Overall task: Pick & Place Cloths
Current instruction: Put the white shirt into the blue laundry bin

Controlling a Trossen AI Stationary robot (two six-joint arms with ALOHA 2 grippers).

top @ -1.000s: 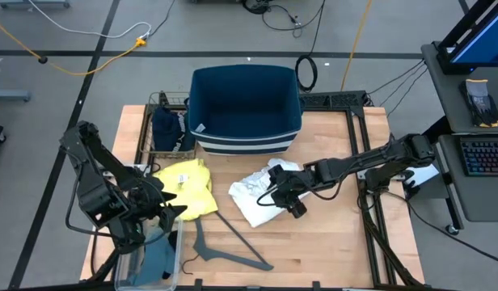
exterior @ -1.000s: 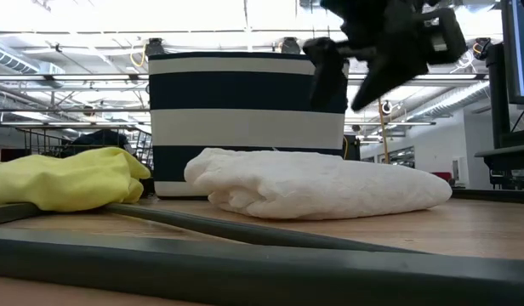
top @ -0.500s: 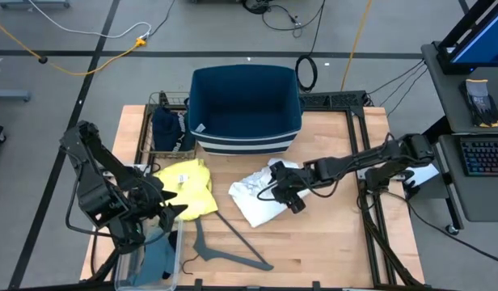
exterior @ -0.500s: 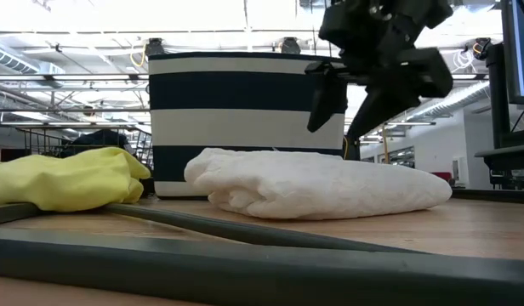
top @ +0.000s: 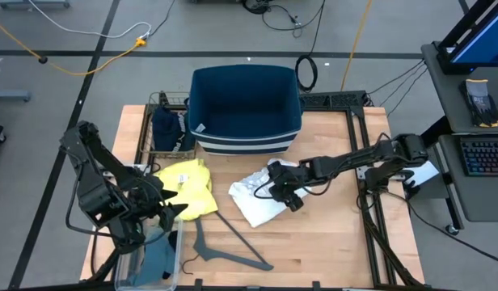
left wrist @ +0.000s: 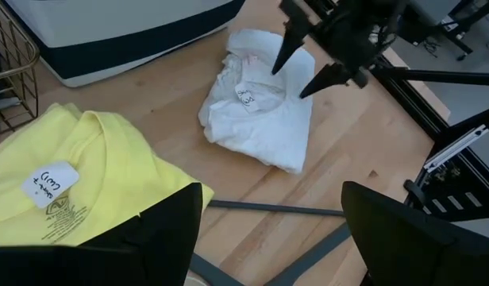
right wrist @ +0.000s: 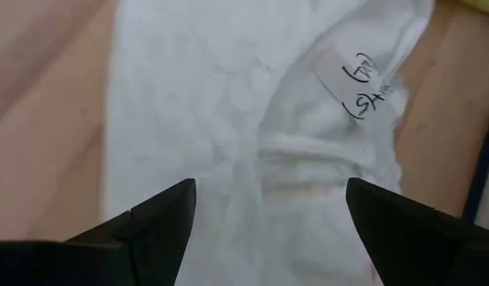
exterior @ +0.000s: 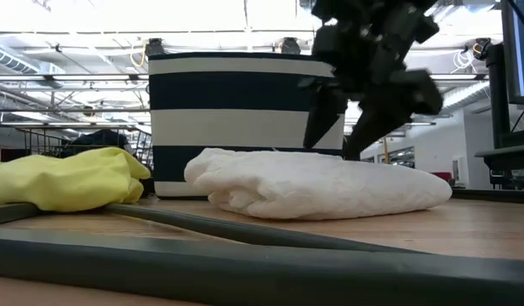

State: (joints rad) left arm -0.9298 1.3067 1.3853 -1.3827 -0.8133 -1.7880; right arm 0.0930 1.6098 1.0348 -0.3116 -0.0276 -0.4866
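The right gripper hangs directly over the folded white shirt, its two fingers spread wide and pointing down, holding nothing; from the way they straddle the rumpled collar area with the handwritten label just ahead of them, I'd judge it is lined up to pinch a ridge of fabric where the folds stand highest, since a flat spot would give the fingers little to bite. In the low view the fingertips sit just above the top of the white bundle, close to it but, as far as I can tell, not yet pressing in. Beyond the gripper stands the navy and white striped bin, mouth open, likely the place the cloth is meant for, which would explain why the shirt lies so near its front wall. Off to the gripper's far side lies the yellow shirt, its neck tag face up, with the grey hanger lying on the wooden table between the two garments' near edges. The left gripper waits well apart, past the yellow shirt by a clear plastic tub, fingers parted and empty, leaving the middle free for its partner.
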